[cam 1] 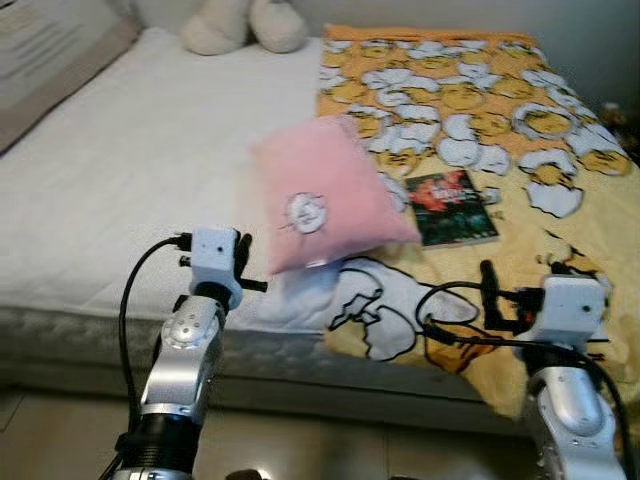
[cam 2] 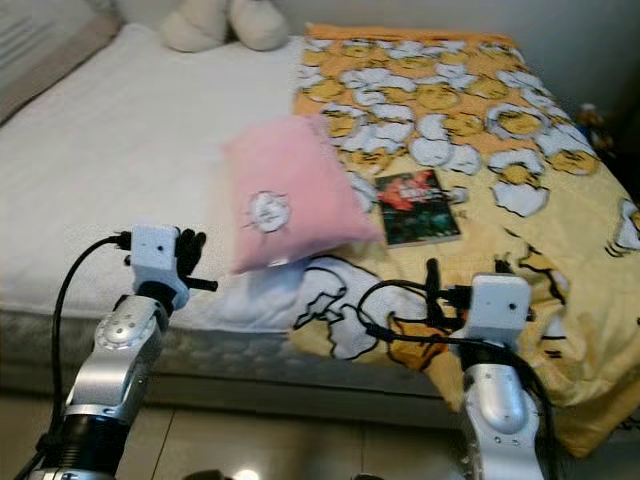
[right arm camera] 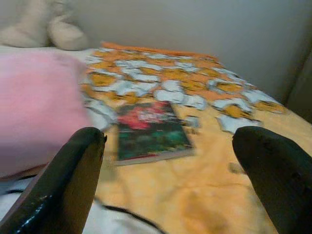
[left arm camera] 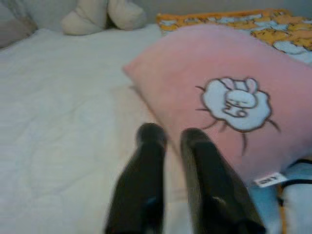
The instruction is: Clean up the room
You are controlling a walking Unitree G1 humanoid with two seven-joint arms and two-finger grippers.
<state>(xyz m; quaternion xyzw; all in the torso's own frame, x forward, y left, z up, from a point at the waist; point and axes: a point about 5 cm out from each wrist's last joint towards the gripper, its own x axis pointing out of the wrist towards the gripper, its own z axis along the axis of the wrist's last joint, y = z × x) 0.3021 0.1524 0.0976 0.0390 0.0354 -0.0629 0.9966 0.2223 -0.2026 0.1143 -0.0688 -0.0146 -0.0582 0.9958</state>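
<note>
A pink pillow point(cam 1: 325, 192) with a white sheep patch lies on the bed, half on the white sheet and half on the yellow duck blanket point(cam 1: 480, 110). A dark book point(cam 1: 451, 206) lies flat on the blanket just right of it. My left gripper point(left arm camera: 171, 139) hovers over the sheet at the pillow's near left edge, fingers nearly together and holding nothing. My right gripper point(right arm camera: 170, 141) stands wide open above the blanket, on the near side of the book point(right arm camera: 148, 130).
A cream plush toy point(cam 1: 243, 24) sits at the head of the bed. A beige cushion point(cam 1: 45, 55) lies at the far left. The mattress front edge point(cam 1: 300, 365) runs between my arms, with tiled floor point(cam 1: 60, 440) below.
</note>
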